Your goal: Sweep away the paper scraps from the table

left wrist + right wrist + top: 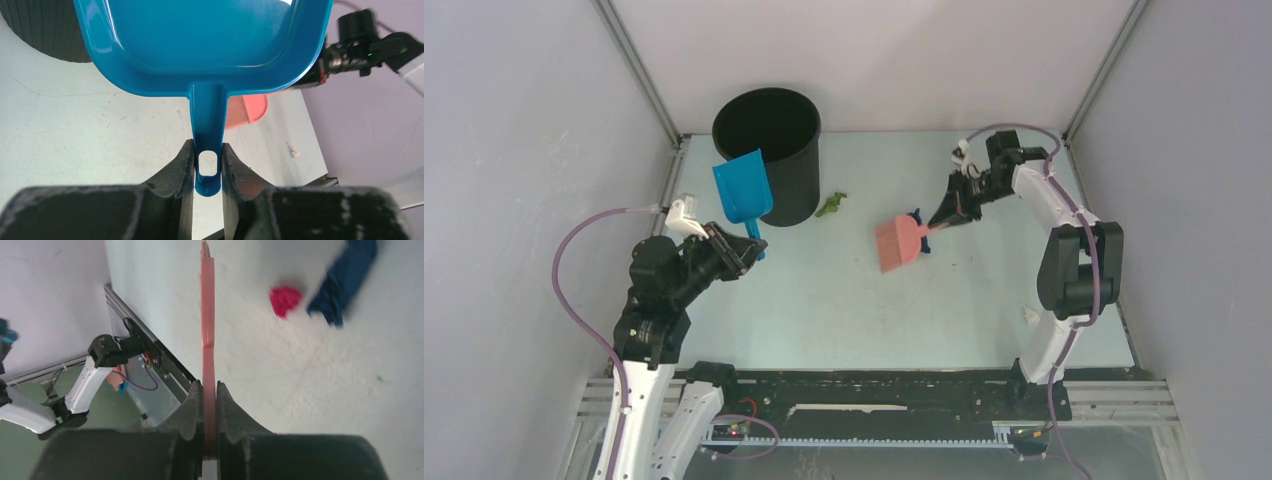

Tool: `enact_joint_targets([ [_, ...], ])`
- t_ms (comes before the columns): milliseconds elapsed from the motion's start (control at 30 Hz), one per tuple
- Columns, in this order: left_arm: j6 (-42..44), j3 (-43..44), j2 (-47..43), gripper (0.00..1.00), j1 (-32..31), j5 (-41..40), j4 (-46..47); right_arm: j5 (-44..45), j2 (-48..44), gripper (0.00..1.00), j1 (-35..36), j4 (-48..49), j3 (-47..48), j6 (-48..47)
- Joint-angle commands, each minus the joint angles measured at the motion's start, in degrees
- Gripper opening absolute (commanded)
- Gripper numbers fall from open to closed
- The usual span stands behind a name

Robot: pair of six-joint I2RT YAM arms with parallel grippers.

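My left gripper (746,247) is shut on the handle of the blue dustpan (744,187), which is raised and is held clear of the black bin. In the left wrist view the gripper (208,155) clamps the handle and the pan (200,45) looks empty. My right gripper (946,218) is shut on the pink hand brush (899,243), whose bristles are over mid-table. In the right wrist view the gripper (209,390) grips the brush (207,315) edge-on. A green paper scrap (831,206) lies by the bin. A magenta scrap (285,299) and a dark blue scrap (345,280) lie beneath the brush.
A tall black bin (774,150) stands at the back left of the mint-green table (844,300). A small white crumb (1030,316) lies near the right arm's base. Metal rails edge the table, with grey walls behind and at both sides.
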Motion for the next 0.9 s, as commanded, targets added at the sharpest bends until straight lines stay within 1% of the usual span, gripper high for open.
enact_joint_targets([
  [0, 1.4, 1.9, -0.4, 0.00, 0.3, 1.2, 2.4, -6.4, -7.0, 0.00, 1.9, 6.4, 10.5, 3.2],
  [67, 0.7, 1.4, -1.0, 0.00, 0.2, 1.2, 2.4, -5.9, -6.5, 0.00, 2.5, 15.0, 11.6, 10.0],
  [167, -1.6, 0.0, -2.8, 0.00, 0.2, 1.7, 2.9, -5.6, -1.5, 0.00, 4.1, 27.1, 14.3, 18.0],
  [200, -2.4, -0.6, -3.8, 0.00, 0.2, 2.1, 3.2, -5.1, 0.9, 0.00, 4.8, 30.1, 15.8, 20.8],
  [267, -2.8, -0.8, -4.7, 0.00, 0.1, 2.1, 2.7, -6.2, 6.1, 0.00, 5.9, 36.0, 19.4, 29.5],
  [367, -1.3, 0.4, -5.9, 0.00, 0.2, 0.7, -0.9, -7.1, 13.9, 0.00, 7.9, 40.9, 24.7, 37.2],
  [433, 0.0, 1.6, -5.8, 0.00, 0.0, 0.1, -3.9, -6.6, 17.6, 0.00, 9.4, 42.5, 27.7, 38.9],
  [500, 0.3, 1.5, -5.9, 0.00, -0.2, 0.0, -4.7, -4.2, 20.0, 0.00, 10.7, 42.8, 29.5, 38.4],
  [600, -0.1, 1.2, -6.0, 0.00, -0.3, -0.1, -4.9, 0.0, 22.0, 0.00, 12.6, 39.5, 30.8, 36.4],
  [867, -0.1, 0.8, -5.0, 0.00, -0.3, -0.1, -4.0, 6.9, 25.0, 0.00, 15.0, 35.5, 25.1, 36.7],
])
